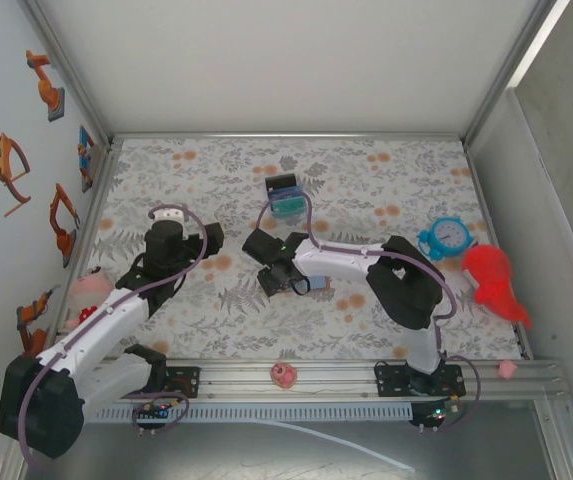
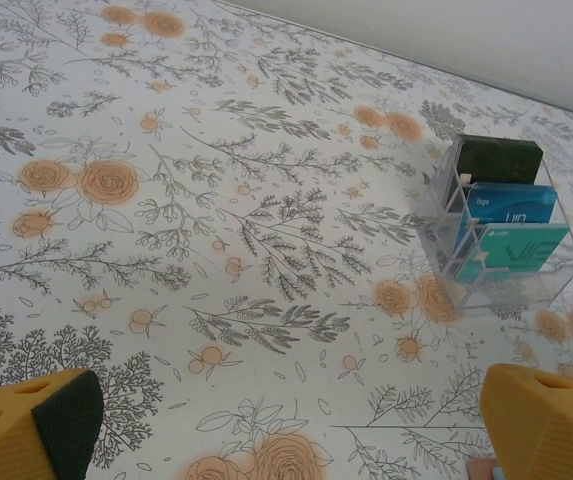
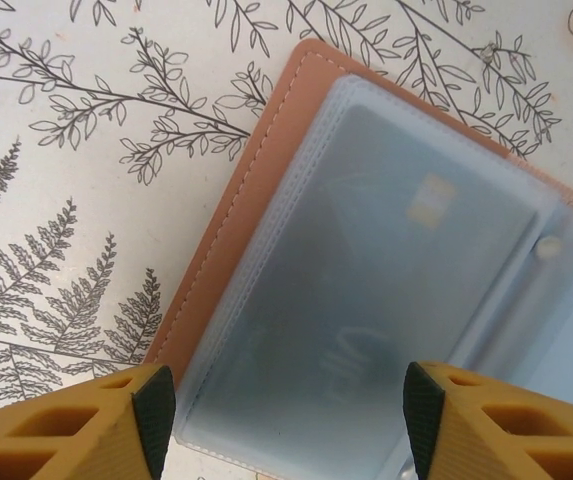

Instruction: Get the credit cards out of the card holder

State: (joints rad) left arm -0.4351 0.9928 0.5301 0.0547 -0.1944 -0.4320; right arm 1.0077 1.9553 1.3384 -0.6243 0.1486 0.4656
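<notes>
Right hand [image 3: 281, 400] open over the card holder [image 3: 256, 190] (1 credit card [image 3: 386, 270], perhaps sleeved, directly beneath).

Flower-printed bench [image 1: 366, 170]. Toward its far edge, mid-width: clear rack [image 1: 286, 197], slots holding black, blue and teal pieces upright. By the right edge: blue alarm clock [image 1: 449, 237], red plush toy [image 1: 494, 282] just nearer. At the left edge: pink plush [image 1: 88, 290]. On the near edge: small pink ball [image 1: 284, 375].
</notes>
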